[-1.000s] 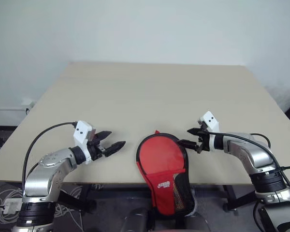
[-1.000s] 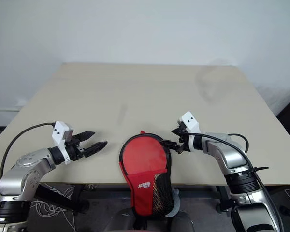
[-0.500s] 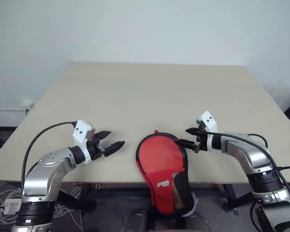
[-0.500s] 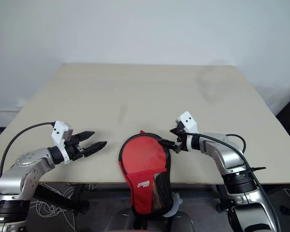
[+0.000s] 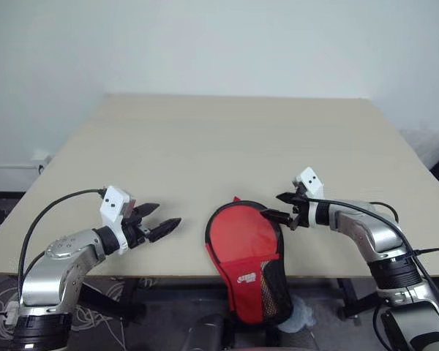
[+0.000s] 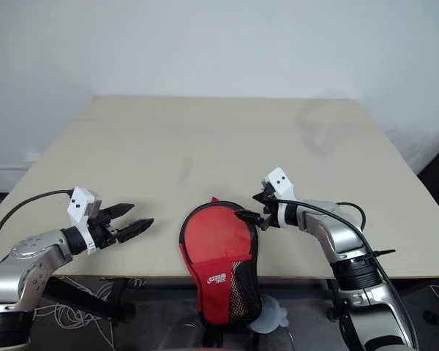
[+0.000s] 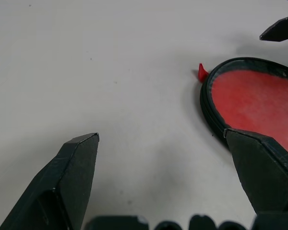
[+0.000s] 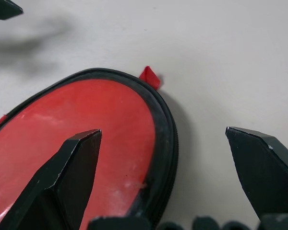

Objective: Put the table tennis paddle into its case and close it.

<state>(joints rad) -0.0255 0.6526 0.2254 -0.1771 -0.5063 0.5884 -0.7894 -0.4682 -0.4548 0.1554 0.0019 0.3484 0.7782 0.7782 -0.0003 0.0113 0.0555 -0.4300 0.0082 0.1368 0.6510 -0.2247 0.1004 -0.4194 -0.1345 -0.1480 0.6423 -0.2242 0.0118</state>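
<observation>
The case [image 5: 243, 238] lies at the table's front edge, red with a black zipper rim. Its narrow end, with the white logo and the mesh pocket [image 5: 272, 287], hangs over the edge. The table tennis paddle is hidden. My right gripper [image 5: 271, 205] is open at the case's right upper rim. In the right wrist view one finger [image 8: 74, 167] is over the red face [image 8: 86, 120] and the other is over the bare table. My left gripper [image 5: 166, 216] is open and empty, well to the left of the case [image 7: 259, 96] and pointing toward it.
The beige table [image 5: 234, 146] stretches away behind the case. A small red tab [image 8: 150, 76] sticks out from the case's far rim. Cables run along both arms. The table's front edge [image 5: 168, 276] lies just under both grippers.
</observation>
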